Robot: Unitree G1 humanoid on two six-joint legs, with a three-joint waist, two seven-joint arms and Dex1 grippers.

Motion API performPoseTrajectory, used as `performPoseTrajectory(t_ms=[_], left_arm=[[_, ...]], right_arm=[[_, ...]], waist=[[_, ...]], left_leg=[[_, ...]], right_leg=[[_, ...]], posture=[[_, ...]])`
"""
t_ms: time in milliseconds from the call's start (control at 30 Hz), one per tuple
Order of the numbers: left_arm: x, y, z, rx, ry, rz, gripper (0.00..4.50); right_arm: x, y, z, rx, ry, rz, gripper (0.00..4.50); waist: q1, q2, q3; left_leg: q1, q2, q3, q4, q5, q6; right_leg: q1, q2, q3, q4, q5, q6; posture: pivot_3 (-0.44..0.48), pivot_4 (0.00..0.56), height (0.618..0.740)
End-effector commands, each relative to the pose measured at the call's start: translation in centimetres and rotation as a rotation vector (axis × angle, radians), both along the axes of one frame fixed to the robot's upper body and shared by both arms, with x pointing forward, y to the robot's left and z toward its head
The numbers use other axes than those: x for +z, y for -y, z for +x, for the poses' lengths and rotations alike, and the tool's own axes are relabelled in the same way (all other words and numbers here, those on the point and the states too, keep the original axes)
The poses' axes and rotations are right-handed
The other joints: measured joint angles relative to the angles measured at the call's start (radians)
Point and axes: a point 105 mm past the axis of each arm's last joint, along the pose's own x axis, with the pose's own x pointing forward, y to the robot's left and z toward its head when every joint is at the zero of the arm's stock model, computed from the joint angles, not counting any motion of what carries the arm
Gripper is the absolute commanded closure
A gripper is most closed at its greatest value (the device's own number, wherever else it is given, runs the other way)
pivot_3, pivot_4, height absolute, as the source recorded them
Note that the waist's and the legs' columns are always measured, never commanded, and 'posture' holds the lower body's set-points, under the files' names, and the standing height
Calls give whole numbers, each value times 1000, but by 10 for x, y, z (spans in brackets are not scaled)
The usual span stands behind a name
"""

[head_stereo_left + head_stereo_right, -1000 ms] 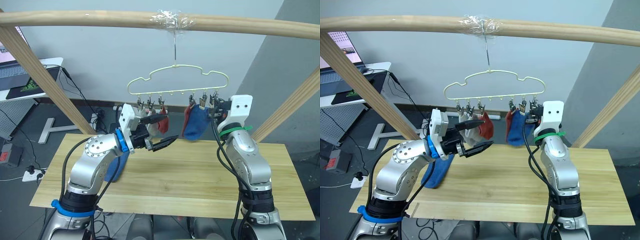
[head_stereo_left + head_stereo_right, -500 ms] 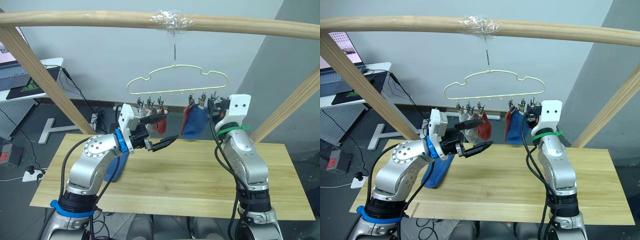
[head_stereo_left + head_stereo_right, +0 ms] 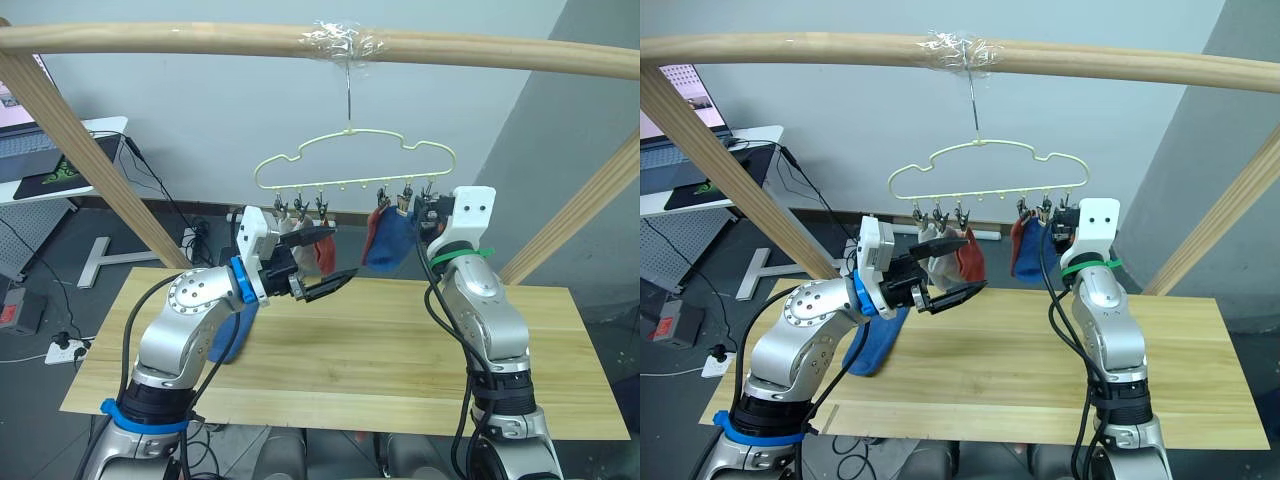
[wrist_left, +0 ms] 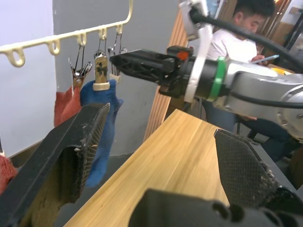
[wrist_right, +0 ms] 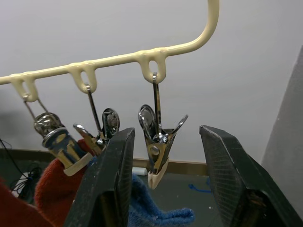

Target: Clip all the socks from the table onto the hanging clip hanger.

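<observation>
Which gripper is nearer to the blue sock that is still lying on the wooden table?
The left. The left gripper hovers open well above the blue sock on the light wooden table. The right gripper is raised at the pale yellow-green clip hanger, fingers open around the end clip.

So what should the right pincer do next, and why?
Probably close the right pincer on the empty end clip: it is open and straddles that clip, and squeezing should open it for the blue sock lying on the table.

blue sock [image 3: 228, 338] half hidden behind left arm
</observation>
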Motion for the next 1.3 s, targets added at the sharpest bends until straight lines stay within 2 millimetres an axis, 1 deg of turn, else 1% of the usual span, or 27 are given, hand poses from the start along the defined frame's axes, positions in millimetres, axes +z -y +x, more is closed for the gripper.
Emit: performPoseTrajectory(t_ms=[33, 133, 300, 433, 600, 700, 867, 1300], left_arm=[[19, 2, -6, -21, 77, -17, 361], [19, 2, -5, -18, 75, -20, 361], [22, 2, -5, -16, 95, -29, 361], [28, 3, -5, -19, 111, -50, 361], [29, 5, -6, -30, 110, -56, 361], [29, 5, -6, -35, 109, -59, 361], [28, 8, -7, -44, 107, -62, 361], [30, 11, -9, -51, 104, -67, 361]], right_arm=[[19, -2, 3, 4, 74, 17, 2266], [22, -6, 5, 21, 87, 15, 2266], [25, -20, 5, 85, 89, 47, 2266], [27, -26, 5, 124, 93, 76, 2266], [26, -31, 6, 147, 82, 110, 2266], [26, -32, 6, 153, 81, 118, 2266], [18, -32, 9, 146, 48, 125, 2266], [16, -27, 12, 125, 37, 122, 2266]], waist=[[0, 0, 0], [0, 0, 0], [0, 0, 0], [0, 0, 0], [0, 0, 0], [0, 0, 0], [0, 0, 0], [0, 0, 0]], left_leg=[[0, 0, 0, 0, 0, 0], [1, 0, 0, 0, 0, 0], [1, 0, 0, 0, 0, 0], [1, 0, 0, 0, 0, 0], [1, 0, 0, 0, 0, 0], [1, 0, 0, 0, 0, 0], [1, 0, 0, 0, 0, 0], [1, 0, 0, 0, 0, 0]], right_leg=[[0, 0, 0, 0, 0, 0], [0, 0, 0, 1, 0, 0], [0, 0, 0, 1, 0, 0], [0, 0, 0, 1, 0, 0], [0, 0, 0, 2, 0, 0], [0, 0, 0, 1, 0, 0], [0, 0, 0, 2, 0, 0], [0, 0, 1, 1, 0, 0]], posture=[[136, 150, 740], [136, 150, 740], [140, 154, 740], [143, 156, 740], [142, 158, 740], [142, 158, 740], [145, 160, 740], [142, 162, 740]])
